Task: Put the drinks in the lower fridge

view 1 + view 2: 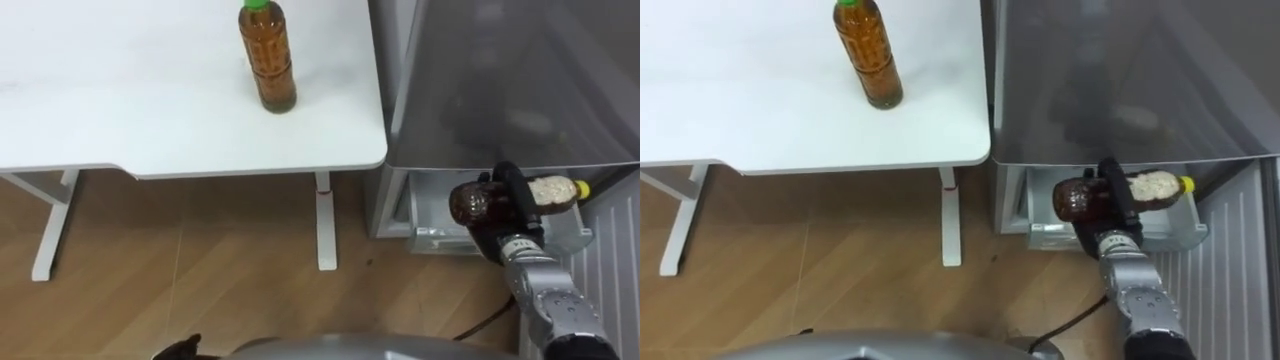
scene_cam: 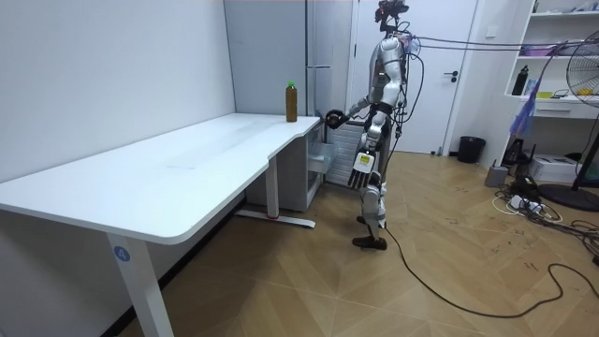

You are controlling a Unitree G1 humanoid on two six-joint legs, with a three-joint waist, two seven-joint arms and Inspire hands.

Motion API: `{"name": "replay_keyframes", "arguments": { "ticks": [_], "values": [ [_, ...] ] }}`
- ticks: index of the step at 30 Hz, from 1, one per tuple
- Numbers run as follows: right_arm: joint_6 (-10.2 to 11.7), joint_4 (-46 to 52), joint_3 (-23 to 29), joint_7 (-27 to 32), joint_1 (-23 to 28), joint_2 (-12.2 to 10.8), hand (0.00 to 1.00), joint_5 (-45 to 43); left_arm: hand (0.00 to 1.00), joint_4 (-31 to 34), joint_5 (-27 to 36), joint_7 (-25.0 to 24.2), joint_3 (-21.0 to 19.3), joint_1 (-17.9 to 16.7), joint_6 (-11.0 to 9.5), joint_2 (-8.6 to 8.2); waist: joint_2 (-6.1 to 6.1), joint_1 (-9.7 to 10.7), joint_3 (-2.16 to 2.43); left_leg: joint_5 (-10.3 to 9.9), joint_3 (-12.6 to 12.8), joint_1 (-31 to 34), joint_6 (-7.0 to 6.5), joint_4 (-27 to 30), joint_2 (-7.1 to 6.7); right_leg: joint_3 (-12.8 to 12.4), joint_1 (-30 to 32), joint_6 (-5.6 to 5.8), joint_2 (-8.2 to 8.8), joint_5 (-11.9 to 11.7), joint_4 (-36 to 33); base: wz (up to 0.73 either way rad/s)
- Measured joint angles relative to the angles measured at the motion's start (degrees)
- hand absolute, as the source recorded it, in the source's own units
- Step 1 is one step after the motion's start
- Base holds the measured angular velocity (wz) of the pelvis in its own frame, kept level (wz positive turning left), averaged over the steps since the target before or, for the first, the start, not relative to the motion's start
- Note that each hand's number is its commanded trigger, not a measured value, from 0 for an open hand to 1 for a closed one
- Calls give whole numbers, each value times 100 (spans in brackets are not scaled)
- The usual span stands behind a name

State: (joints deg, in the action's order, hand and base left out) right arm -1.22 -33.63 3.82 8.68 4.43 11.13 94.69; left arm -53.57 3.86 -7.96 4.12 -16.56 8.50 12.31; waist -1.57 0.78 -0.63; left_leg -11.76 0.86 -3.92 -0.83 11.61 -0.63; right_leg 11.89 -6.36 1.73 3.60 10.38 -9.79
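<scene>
Two drinks are in play. One, a clear plastic bottle of dark brown liquid with a pale label and a yellow cap (image 1: 468,203), lies on its side in the robot's right hand (image 1: 508,200), whose dark fingers are clenched round the bottle's middle. The brown base sticks out to the left of that hand and the capped neck to its right. Directly beneath the hand and its bottle is the pale plastic drawer (image 1: 432,236) standing open at the foot of the tall grey metal fridge (image 1: 500,80); whether the bottle touches the drawer cannot be told. The fridge's grey front rises just beyond the hand.

Well off to the left of the right hand and farther from the robot, the second drink, an amber tea bottle with a green cap (image 1: 268,65), stands upright near the right edge of the white rectangular table (image 1: 150,100).

The room view has the robot standing to the right of table end and fridge, right arm stretched forward; its left hand (image 2: 362,168) hangs at the hip, fingers loose and pointing down, holding nothing.
</scene>
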Motion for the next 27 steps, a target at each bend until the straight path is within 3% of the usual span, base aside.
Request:
{"name": "replay_keyframes", "arguments": {
  "ticks": [2,5,9,13,14,19,22,26,27],
  "values": [
    [46,-80,192,50,-70,8,100,4,0,4,-113,-21,61,-2,64,-1,-47,51,30,12,-4,138,-18,36,-15,23,111,9,19,21,-41,19],
    [41,-330,260,104,-228,33,100,182,0,-41,-228,-30,66,6,130,-2,-45,48,35,17,-6,236,-22,103,-22,22,222,-4,40,62,-173,3],
    [46,-1155,464,125,-927,44,100,167,0,-90,-313,-5,61,131,148,0,-16,29,23,19,19,602,-21,292,-20,-15,697,-34,78,124,-517,-2],
    [133,-1907,657,24,-1742,25,100,184,0,-292,-332,0,60,613,138,10,-1,8,-19,54,12,1196,-32,563,-24,59,1305,-73,154,142,-869,6],
    [134,-2070,651,-75,-1875,12,100,175,0,-393,-347,11,62,758,118,32,44,16,-48,68,13,1338,-30,614,-23,66,1446,-86,163,141,-924,0],
    [156,-3083,658,-324,-2546,106,100,49,0,-707,-351,118,186,1339,85,28,48,-39,-86,116,35,2008,-67,884,-59,62,2153,-107,246,149,-1227,2],
    [114,-3334,657,-344,-2564,121,100,-10,0,-837,-344,161,189,1640,-48,-15,45,-260,-94,150,46,2326,-73,958,-106,25,2548,-116,316,190,-1469,0],
    [92,-3356,666,-344,-2641,147,100,-8,0,-900,-342,176,249,1837,-186,-36,55,-351,-116,203,71,2711,-95,1047,-195,43,3051,-134,482,280,-1865,7],
    [92,-3357,666,-344,-2708,187,100,-12,0,-937,-339,203,305,1907,-208,-39,58,-352,-144,210,77,2798,-102,1083,-213,27,3183,-127,550,329,-2002,8]
  ]
}}
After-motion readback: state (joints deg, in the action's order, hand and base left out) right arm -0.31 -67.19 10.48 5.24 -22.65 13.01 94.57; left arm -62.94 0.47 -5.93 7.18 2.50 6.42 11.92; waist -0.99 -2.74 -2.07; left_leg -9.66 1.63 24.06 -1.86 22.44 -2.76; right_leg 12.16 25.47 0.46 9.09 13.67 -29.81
